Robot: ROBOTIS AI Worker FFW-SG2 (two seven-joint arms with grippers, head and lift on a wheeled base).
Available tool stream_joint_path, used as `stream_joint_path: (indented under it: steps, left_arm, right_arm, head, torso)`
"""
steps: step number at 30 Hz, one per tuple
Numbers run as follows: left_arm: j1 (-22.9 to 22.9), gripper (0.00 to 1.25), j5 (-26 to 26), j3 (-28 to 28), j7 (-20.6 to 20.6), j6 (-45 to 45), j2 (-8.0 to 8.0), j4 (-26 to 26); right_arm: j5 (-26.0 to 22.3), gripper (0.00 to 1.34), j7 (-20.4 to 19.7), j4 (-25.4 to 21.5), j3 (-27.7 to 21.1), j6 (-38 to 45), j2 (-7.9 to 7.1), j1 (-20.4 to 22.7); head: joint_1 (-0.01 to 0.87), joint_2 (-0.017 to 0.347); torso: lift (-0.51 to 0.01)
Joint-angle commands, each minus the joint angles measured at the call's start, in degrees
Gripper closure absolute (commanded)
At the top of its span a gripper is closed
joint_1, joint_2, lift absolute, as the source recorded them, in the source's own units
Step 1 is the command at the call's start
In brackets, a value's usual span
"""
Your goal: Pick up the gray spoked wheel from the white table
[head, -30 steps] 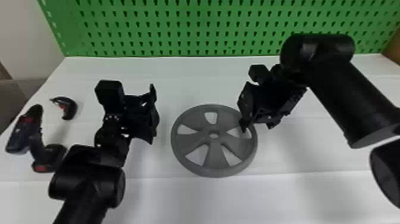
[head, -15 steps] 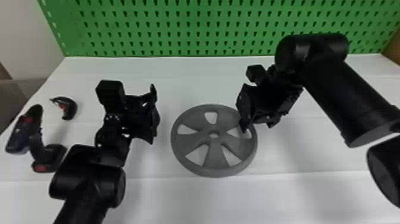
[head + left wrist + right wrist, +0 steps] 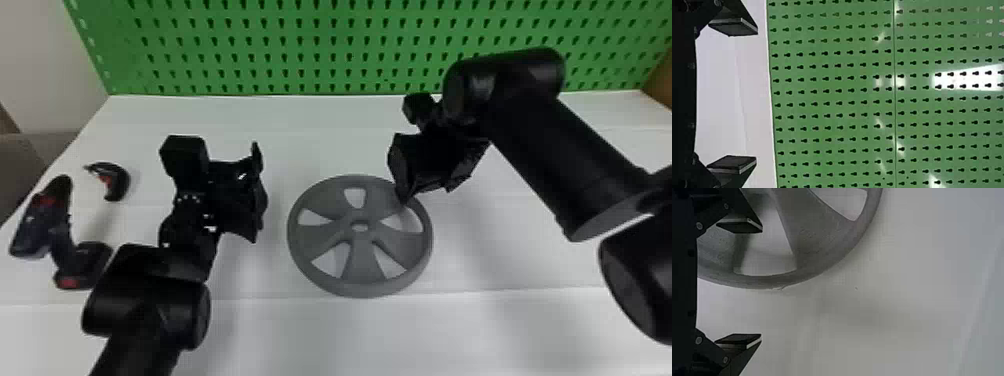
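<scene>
right fingers (image 3: 740, 227) wide apart, empty, near gray spoked wheel (image 3: 362, 260), probably to straddle rim (image 3: 360, 289); left fingers (image 3: 732, 162) spread, empty, aside

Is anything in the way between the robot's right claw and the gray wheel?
Nothing that I can see. The right claw hangs open over the edge of the gray wheel, with nothing between them. The drill lies off to the robot's left, past the left claw.

We see a green perforated panel (image 3: 320, 30) rising behind the white table (image 3: 450, 340), a pale wall (image 3: 50, 60) to the left, and bright reflections (image 3: 969, 79) across the panel.
</scene>
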Motion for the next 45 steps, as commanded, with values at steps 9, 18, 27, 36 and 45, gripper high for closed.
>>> stream_joint_path:
  steps: [9, 18, 27, 36, 45]
  left_arm:
    - [0.23, 0.13, 0.26, 0.1, -0.08, -0.09, 0.0, -0.07]
    - [0.23, 0.13, 0.35, 0.1, -0.08, 0.0, 0.0, 0.02]
    - [0.49, 0.13, 0.35, 0.37, -0.44, -0.09, 0.0, -0.07]
    - [0.67, 0.13, 0.53, 0.98, -0.7, -0.09, 0.0, -0.07]
    - [0.67, 0.13, 0.44, 1.51, -0.79, -0.09, 0.0, -0.51]
  right_arm:
    - [-13.46, 0.3, -13.13, 1.74, -0.93, -3.42, 0.75, 0.04]
    - [-18.3, 0.31, -13.21, 3.5, -0.49, -0.17, 0.66, -0.84]
    - [-18.21, 0.3, -14.97, 1.83, -0.4, 0.18, 1.19, -0.4]
    - [-19.44, 0.3, -22.62, -3.18, 1.27, -0.26, 1.54, 0.3]
    - [-19.09, 0.3, -22.62, -1.86, -0.4, -0.44, 0.75, 1.01]
  head:
    - [0.767, 0.035]
    - [0.767, 0.035]
    - [0.767, 0.035]
    - [0.767, 0.035]
    - [0.767, 0.035]
  torso:
    - [-0.107]
    - [-0.107]
    - [-0.107]
    - [-0.107]
    - [-0.107]
